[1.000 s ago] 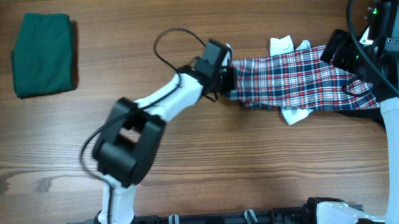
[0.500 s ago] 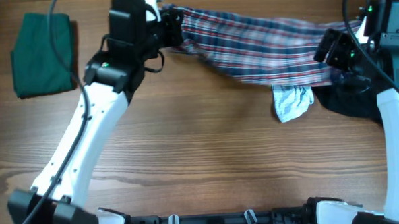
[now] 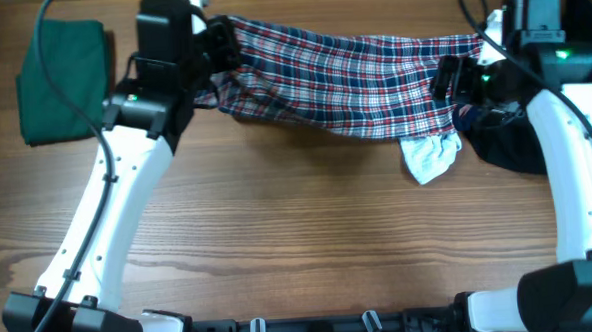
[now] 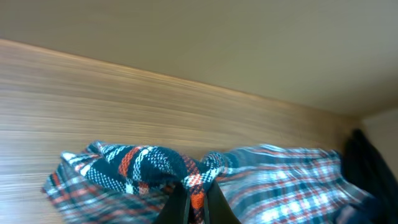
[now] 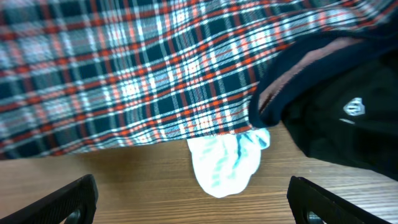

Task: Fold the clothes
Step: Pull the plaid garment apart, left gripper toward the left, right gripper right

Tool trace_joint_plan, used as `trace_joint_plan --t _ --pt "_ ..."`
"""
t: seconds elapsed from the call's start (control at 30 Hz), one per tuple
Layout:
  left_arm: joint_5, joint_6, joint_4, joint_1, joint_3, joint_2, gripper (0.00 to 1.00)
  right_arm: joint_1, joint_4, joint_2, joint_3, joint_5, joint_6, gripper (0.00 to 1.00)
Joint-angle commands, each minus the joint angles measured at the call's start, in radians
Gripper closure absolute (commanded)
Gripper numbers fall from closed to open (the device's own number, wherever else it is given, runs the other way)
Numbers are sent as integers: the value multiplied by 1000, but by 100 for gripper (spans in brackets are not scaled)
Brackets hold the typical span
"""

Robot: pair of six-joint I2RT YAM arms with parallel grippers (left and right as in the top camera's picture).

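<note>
Overhead: the left gripper is clamped on one end of the plaid dress, far up at the back-left of the table. A second ago that same end sat near the middle of the table with the cloth bunched up. Now the dress is drawn out into a long band across the far side, lifted at the left end and sagging toward the right. The right gripper hovers at the other end with its jaws spread wide, gripping nothing. A white pocket lining hangs out below the hem, beside a black garment. A folded green garment lies at the far left, well apart. My reading: the dress is being stretched flat, so no fold has begun yet (the lining probably wants tucking first).

Left wrist: the fingers are pinched shut on a twisted knot of plaid, and the rest trails off over the boards.

Right wrist: both fingers stand far apart above the plaid hem, the lining and the black cloth.

The surface is brown wood-grain planking; behind it the left wrist view shows a plain beige wall
</note>
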Motion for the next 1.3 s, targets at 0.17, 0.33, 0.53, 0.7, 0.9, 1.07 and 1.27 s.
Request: trace_joint_plan --t 0.17,0.33,0.53,0.7,0.9,1.07,1.27 --pt "-57 24 -18 167 8 -24 96 11 48 57 0 -23 -13 2" --pt "-56 39 -21 207 8 -23 96 12 73 75 0 -23 -13 2" --pt "-84 39 -53 210 8 -18 96 21 105 159 0 -13 -15 3" --pt "-94 39 -71 210 8 -18 96 21 149 225 0 -12 -14 4" --pt "-117 38 -72 210 8 -18 96 30 117 259 0 -27 -16 11" --pt "-117 38 -73 210 8 -18 96 74 43 259 -15 -60 -68 12" --pt "-117 39 -79 210 8 -18 96 124 104 259 -161 -40 -8 12"
